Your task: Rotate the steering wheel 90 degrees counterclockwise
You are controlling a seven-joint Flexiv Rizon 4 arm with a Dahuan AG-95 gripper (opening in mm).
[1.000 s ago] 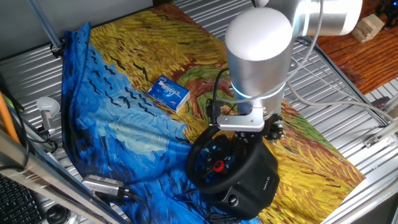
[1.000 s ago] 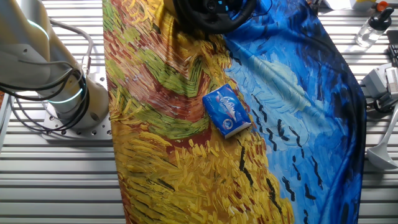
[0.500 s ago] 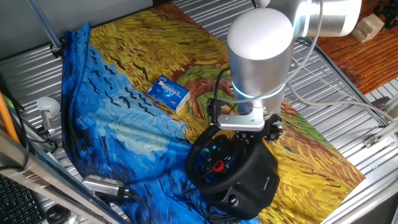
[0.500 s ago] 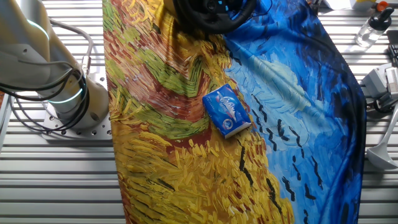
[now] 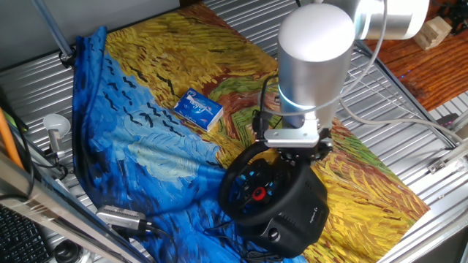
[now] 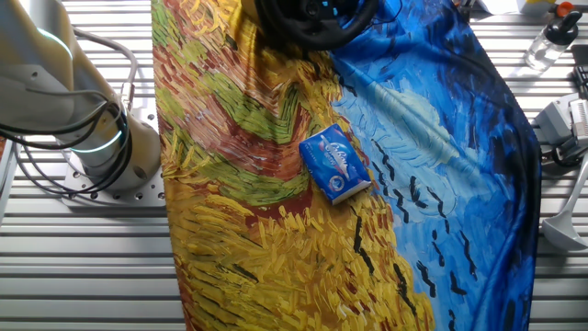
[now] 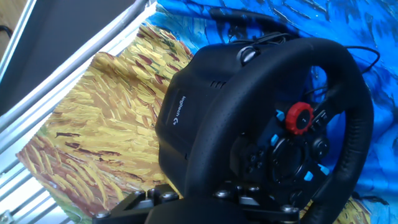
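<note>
In one fixed view we see our gripper (image 5: 292, 148) right at the top of the steering wheel (image 5: 252, 191), which sits on the painted cloth (image 5: 146, 139). In the other fixed view only the wheel's edge peeks in at the top, well apart from the little blue box (image 6: 335, 165). In the hand view the wheel fills the picture, but we cannot tell if our fingers hold it, so we think next comes a firm grab and a turn to the left.

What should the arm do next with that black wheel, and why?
Probably keep sweeping the gripper counterclockwise along the rim of the steering wheel. The gripper sits right at the rim's upper edge, and in the hand view the red button sits off to one side of the hub, suggesting the turn is only partly done.
</note>
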